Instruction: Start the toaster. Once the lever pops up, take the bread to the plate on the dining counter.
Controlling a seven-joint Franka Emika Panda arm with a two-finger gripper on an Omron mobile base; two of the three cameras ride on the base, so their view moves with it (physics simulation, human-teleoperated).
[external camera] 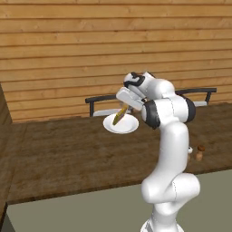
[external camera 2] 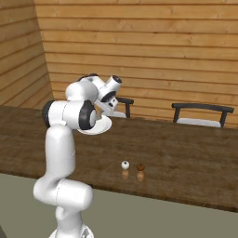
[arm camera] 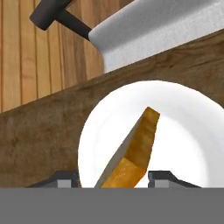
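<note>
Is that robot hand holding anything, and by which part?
The bread stands on edge between the gripper fingers over the plate; whether they grip its near edge is unclear.

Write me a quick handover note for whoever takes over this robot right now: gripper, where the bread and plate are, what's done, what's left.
Gripper: jaws apart either side of the bread, over the plate; whether it grips, I cannot tell.
Bread: tilted on edge, its lower end at the plate; contact uncertain.
Plate: on the dining counter, near its far edge by a chair.
Done: bread brought to the plate.
Left: confirm the slice rests on the plate, then pull the arm away.
</note>
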